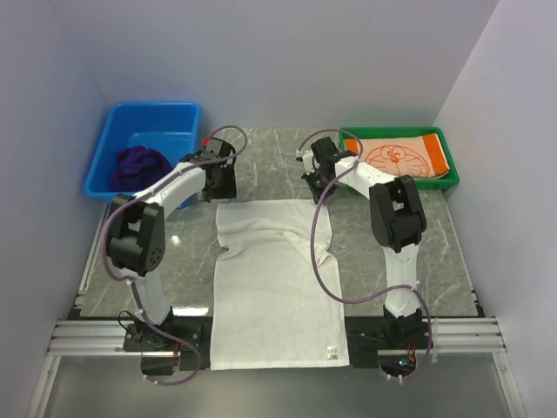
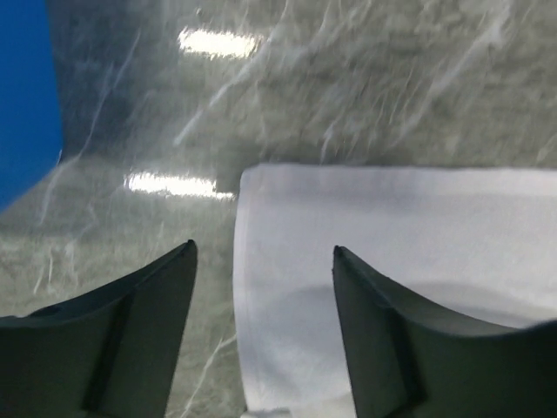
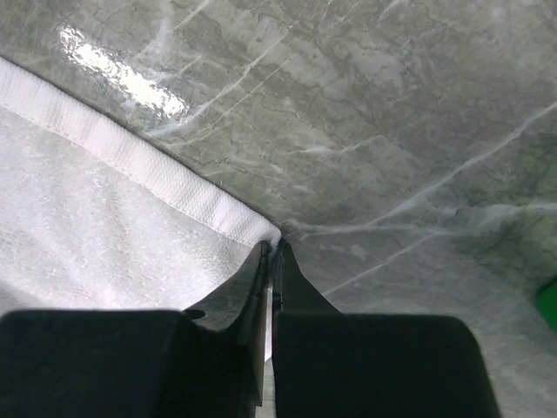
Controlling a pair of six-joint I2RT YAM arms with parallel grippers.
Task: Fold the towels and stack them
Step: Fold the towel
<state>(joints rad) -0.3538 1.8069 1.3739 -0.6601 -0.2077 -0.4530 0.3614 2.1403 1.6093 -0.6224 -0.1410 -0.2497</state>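
Grey marble counter (image 1: pixel 418 252) carries everything, w/ bare stone either side of the cloth for the arms to swing. Down its middle the white towel (image 1: pixel 274 287) lies spread flat, long way, near hem hanging over the front edge, far hem a bit rumpled btwn the two hands. Far left sits the blue bin (image 1: pixel 157 113), far right the green tray (image 1: pixel 396 131), both apart from the cloth. In the bin the purple towel (image 1: pixel 139 167) is bunched, unfolded. In the tray the orange towel (image 1: pixel 400 157) lies flat, prob. the stack's base.

At the far-left corner the left hand (image 2: pixel 265 247) is open, straddling the side edge: one finger over stone, other over cloth, placed to pinch. At the far-right corner the right hand (image 3: pixel 272 248) is closed, tips pinching the hem. W/ both far corners taken, the far half could be drawn toward the near hem; that path looks free.
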